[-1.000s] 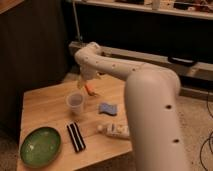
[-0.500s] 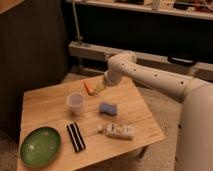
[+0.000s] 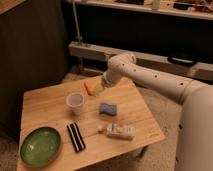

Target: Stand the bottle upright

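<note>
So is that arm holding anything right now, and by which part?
Cannot tell. The gripper is beside the orange object; the bottle lies on its side, apart from it.

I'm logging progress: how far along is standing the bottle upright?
Nothing looks done: the bottle lies on its side near the front edge of the table. In hand: the pincer hovers by the small orange object at the far side, apart from the bottle. Left: reaching it, gripping it and setting it upright.

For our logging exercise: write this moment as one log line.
bottle: on its side | gripper: beside orange object, apart from bottle | upright: no
</note>
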You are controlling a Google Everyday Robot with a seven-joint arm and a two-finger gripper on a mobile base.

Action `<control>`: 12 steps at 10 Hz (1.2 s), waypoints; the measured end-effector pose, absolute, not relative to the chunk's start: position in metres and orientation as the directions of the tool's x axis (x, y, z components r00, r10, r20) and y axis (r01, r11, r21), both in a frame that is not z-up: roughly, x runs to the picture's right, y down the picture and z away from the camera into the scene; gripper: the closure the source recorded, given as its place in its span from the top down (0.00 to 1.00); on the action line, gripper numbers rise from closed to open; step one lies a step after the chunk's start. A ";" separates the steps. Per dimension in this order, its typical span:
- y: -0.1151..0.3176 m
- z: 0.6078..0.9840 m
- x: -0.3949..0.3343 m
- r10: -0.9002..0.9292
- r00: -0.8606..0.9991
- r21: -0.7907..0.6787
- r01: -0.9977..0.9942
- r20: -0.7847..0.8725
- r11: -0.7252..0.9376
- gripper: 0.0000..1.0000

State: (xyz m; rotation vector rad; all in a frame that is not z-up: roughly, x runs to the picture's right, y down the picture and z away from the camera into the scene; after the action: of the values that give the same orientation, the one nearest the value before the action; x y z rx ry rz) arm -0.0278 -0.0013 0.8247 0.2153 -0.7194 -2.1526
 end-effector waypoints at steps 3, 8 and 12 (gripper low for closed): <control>0.018 0.806 -0.032 -0.652 -0.758 0.626 0.493 -0.033 -0.605 0.80; 0.078 0.736 0.007 -0.493 -0.870 0.464 0.428 -0.022 -0.776 0.80; 0.104 0.738 0.030 -0.398 -0.915 0.487 0.317 -0.070 -0.814 0.80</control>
State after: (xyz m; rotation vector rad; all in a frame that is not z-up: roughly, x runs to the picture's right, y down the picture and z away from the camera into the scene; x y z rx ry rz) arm 0.0299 0.1035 0.7379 0.2382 -0.6740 -2.6681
